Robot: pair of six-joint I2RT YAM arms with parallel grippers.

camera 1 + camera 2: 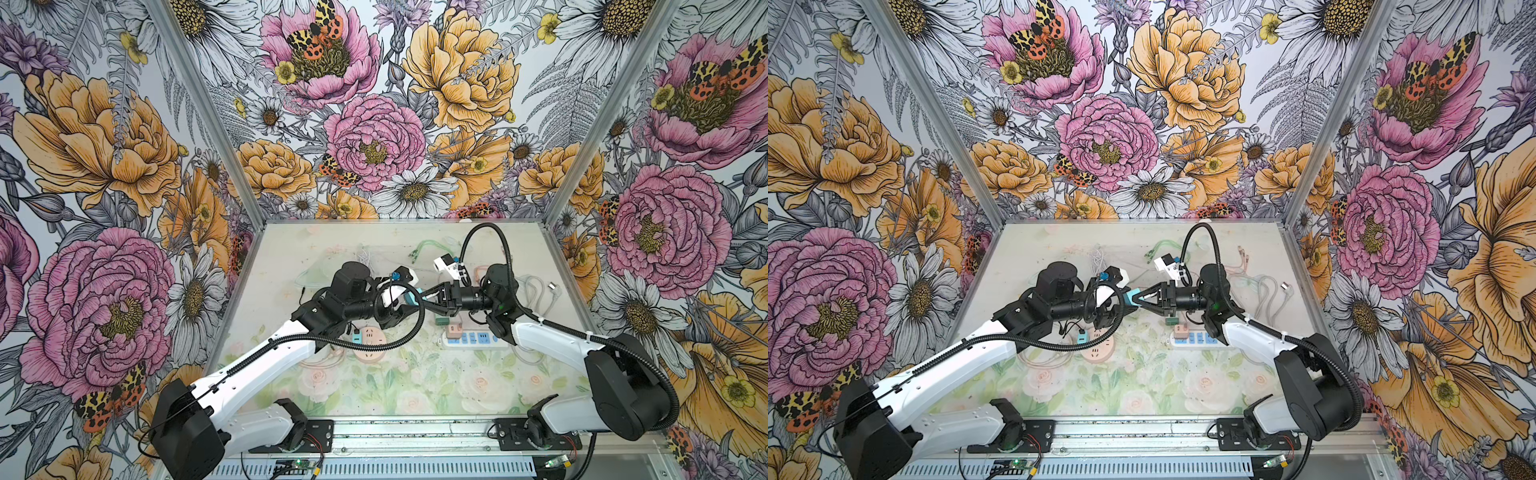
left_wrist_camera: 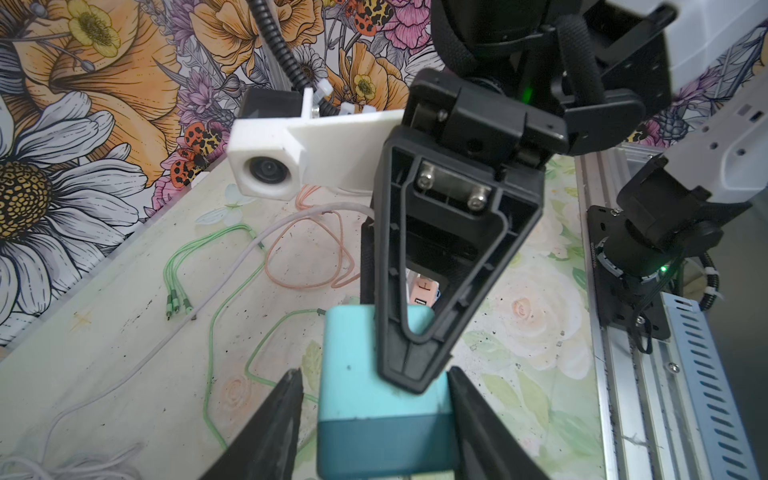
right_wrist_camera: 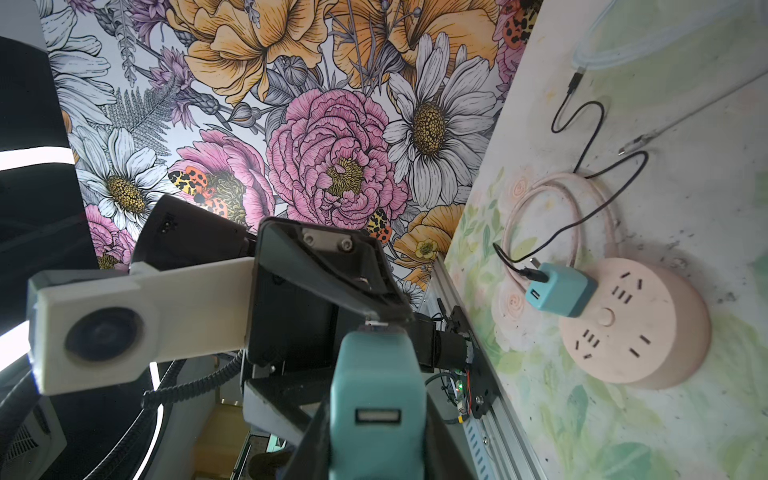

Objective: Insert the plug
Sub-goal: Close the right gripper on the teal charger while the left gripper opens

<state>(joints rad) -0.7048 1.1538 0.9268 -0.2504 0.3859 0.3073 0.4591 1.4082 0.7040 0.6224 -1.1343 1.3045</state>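
Top views, teal plug (image 1: 412, 298): it hangs in mid-air over the middle of the table (image 1: 415, 399), caught between both claws and well above every outlet.
Top views, power strip (image 1: 473, 338): long, white and hard-shelled, on the near right. I cannot tell whether it or the round socket (image 1: 371, 334) on the near left is the target.
Left wrist, left gripper (image 2: 374, 371): my jaws stand apart here, with a gap showing on one side of the plug, so they bear no load.
Left wrist, right gripper (image 2: 415, 365): its ribbed black finger lies flat on the plug's smooth face and looks clamped on it. If that bite is shallow, I judge the plug may pivot or drop once the arms part.
Right wrist, teal plug (image 3: 376, 386): a rounded matte block with its USB slot facing this camera. Its far end sits against the left gripper (image 3: 365, 320), where the prongs could catch.
Right wrist, round socket (image 3: 636, 332): a matte pink puck that already carries a second charger (image 3: 561, 291). The thin black cable (image 3: 582, 216) loops beside it and could snag.
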